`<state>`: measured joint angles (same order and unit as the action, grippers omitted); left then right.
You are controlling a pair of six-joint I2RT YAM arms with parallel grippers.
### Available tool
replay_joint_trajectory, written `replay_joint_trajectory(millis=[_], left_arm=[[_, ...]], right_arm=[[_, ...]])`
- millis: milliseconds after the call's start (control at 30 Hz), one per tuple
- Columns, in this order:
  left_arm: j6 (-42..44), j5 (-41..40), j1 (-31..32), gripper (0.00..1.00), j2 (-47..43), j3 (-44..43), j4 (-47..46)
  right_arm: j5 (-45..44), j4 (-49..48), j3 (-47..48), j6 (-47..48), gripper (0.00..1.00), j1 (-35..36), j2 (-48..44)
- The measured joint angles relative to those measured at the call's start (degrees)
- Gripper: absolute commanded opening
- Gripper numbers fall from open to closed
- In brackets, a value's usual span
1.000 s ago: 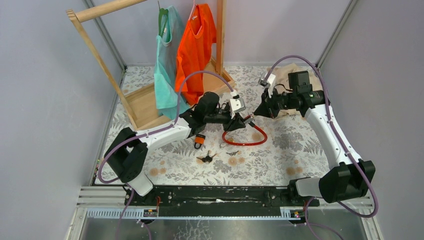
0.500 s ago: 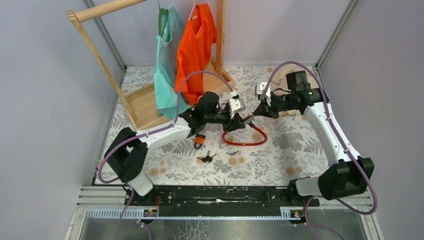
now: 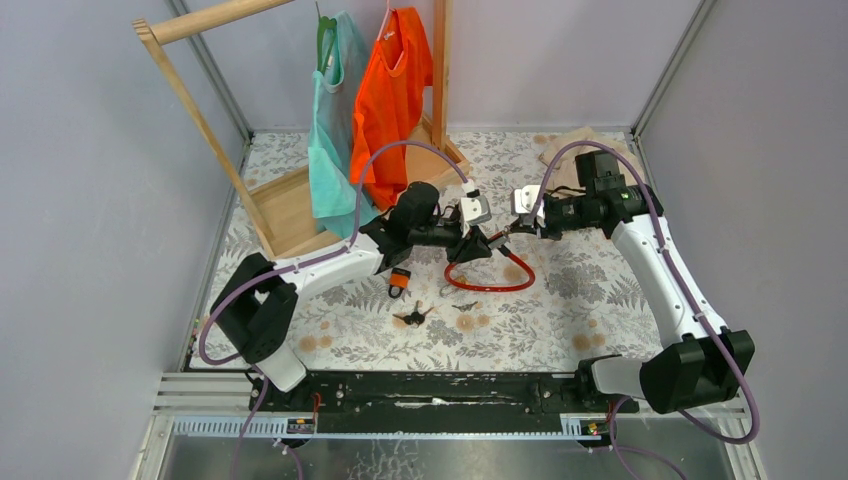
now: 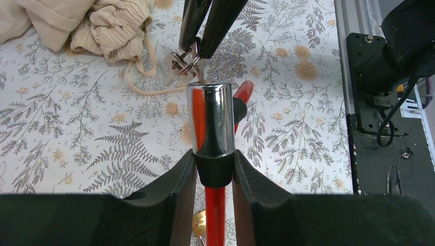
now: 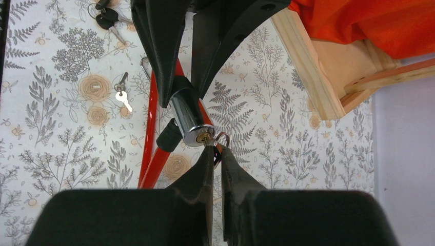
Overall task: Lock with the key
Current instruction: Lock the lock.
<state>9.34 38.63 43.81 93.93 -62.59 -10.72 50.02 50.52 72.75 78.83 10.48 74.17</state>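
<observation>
A red cable lock (image 3: pixel 490 280) lies looped on the floral table. My left gripper (image 3: pixel 478 243) is shut on its chrome lock cylinder (image 4: pixel 210 119), holding it off the table; the cylinder also shows in the right wrist view (image 5: pixel 191 122). My right gripper (image 5: pixel 216 154) is shut on the key (image 5: pixel 211 143), whose blade sits in the cylinder's brass keyhole. The key ring (image 4: pixel 185 60) hangs beside the fingers. In the top view the right gripper (image 3: pixel 510 230) meets the left one nose to nose.
Spare keys (image 3: pixel 412 316) and a small orange padlock (image 3: pixel 399 281) lie on the table near the red loop. A wooden clothes rack (image 3: pixel 290 205) with teal and orange shirts stands at the back left. Beige cloth (image 3: pixel 580 145) lies at the back right.
My right arm has swung its wrist and turned its gripper in place at the lock cylinder, its fingertips staying about as near the left gripper as before. The left arm has held still.
</observation>
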Motion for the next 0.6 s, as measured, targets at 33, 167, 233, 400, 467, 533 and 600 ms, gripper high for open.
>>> replay_joint_trajectory(millis=[33,167,233,400,467,533,600], left_arm=[[0.0,0.0,0.0,0.00,0.1,-0.1,0.0],[0.0,-0.1,0.0,0.00,0.1,-0.2,0.1],[0.0,0.0,-0.1,0.00,0.1,-0.3,0.1],[0.0,0.9,0.0,0.00,0.1,-0.3,0.2],[0.0,1.4,0.0,0.00,0.1,-0.3,0.2],[0.0,1.9,0.0,0.00,0.1,-0.3,0.2],[0.0,2.4,0.0,0.00,0.1,-0.3,0.2]], right_arm=[[0.0,0.2,0.0,0.9,0.06,0.0,0.0],[-0.2,0.3,0.0,2.3,0.20,0.0,0.0],[-0.7,0.3,0.0,2.3,0.31,0.0,0.0],[-2.1,0.4,0.0,1.1,0.47,0.0,0.0],[-2.6,0.4,0.0,0.2,0.50,0.0,0.0],[-3.0,-0.1,-0.5,-0.5,0.50,0.0,-0.3],[-3.5,0.0,-1.0,-0.9,0.49,0.0,-0.7]])
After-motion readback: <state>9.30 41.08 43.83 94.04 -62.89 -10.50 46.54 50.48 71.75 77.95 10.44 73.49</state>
